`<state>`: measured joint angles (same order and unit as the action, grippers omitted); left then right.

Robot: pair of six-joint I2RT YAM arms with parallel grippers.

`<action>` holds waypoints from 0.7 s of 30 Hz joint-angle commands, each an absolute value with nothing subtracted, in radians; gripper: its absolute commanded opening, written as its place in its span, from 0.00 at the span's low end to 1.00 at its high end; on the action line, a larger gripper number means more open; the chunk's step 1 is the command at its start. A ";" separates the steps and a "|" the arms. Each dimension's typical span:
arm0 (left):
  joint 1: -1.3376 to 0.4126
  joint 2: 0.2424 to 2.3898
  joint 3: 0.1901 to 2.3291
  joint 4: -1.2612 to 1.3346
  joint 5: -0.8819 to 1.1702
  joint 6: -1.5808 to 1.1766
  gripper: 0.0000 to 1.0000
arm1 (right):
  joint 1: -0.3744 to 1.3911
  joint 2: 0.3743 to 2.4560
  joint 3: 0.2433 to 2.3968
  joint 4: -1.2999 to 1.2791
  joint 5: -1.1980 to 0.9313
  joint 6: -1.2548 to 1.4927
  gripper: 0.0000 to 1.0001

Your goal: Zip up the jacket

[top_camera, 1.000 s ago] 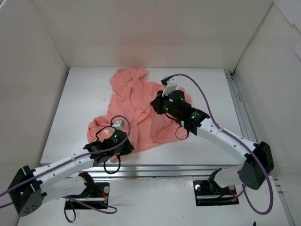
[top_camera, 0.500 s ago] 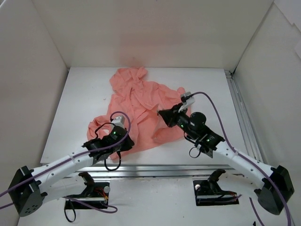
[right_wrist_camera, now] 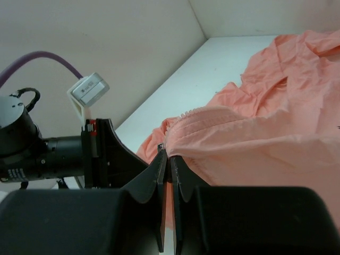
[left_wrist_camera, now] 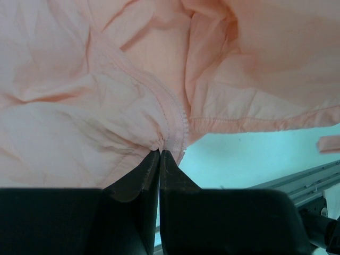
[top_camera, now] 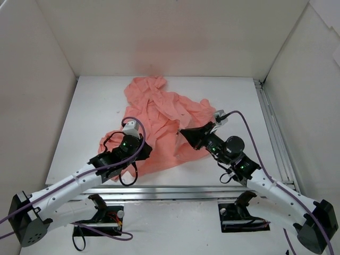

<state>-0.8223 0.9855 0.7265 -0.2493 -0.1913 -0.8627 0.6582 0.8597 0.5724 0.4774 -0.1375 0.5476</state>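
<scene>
The salmon-pink jacket [top_camera: 154, 111] lies crumpled on the white table [top_camera: 90, 106]. My left gripper [top_camera: 144, 151] is at its near-left hem. In the left wrist view it [left_wrist_camera: 160, 152] is shut on a pinch of the jacket [left_wrist_camera: 106, 79] right beside the zip teeth [left_wrist_camera: 178, 119]. My right gripper [top_camera: 184, 133] is at the jacket's near-right edge and points left. In the right wrist view it [right_wrist_camera: 166, 155] is shut on the zip edge of the jacket [right_wrist_camera: 265, 122], with a small metal piece at the tips. The two grippers face each other.
White walls enclose the table on three sides. An aluminium rail [top_camera: 186, 191] runs along the near edge and another [top_camera: 271, 122] along the right side. The left arm's wrist [right_wrist_camera: 64, 154] shows in the right wrist view, just left of my right fingers.
The right gripper has drawn back toward the near right, dragging the jacket's right front edge with it. The left gripper has shifted slightly farther in, still holding the hem.
</scene>
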 commanded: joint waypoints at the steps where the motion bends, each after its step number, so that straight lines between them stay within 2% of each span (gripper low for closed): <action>1: -0.813 0.948 0.793 -0.154 -0.242 -0.795 0.00 | 0.650 0.856 0.584 0.597 -0.238 0.595 0.00; 10: -0.813 0.931 0.833 -0.137 -0.267 -0.739 0.00 | 0.638 0.859 0.566 0.630 -0.301 0.611 0.00; 12: -0.813 0.924 0.830 -0.124 -0.268 -0.733 0.00 | 0.640 0.894 0.592 0.588 -0.209 0.594 0.00; 13: -0.813 0.916 0.825 -0.112 -0.271 -0.727 0.00 | 0.640 0.909 0.663 0.475 -0.221 0.588 0.00; 15: -0.813 0.904 0.821 -0.091 -0.278 -0.709 0.00 | 0.624 0.960 0.695 0.534 -0.337 0.612 0.00; 17: -0.813 0.891 0.813 -0.075 -0.281 -0.692 0.00 | 0.624 1.003 0.722 0.500 -0.354 0.650 0.00; 19: -0.813 0.879 0.799 -0.042 -0.279 -0.681 0.00 | 0.626 1.018 0.695 0.617 -0.422 0.719 0.00; 21: -0.813 0.870 0.787 -0.011 -0.278 -0.680 0.00 | 0.649 1.042 0.698 0.621 -0.431 0.752 0.00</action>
<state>-0.8215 0.8963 0.7856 -0.1352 -0.2611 -0.7139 0.6334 1.0225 0.6628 0.4927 -0.3546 0.6743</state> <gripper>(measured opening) 0.003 0.018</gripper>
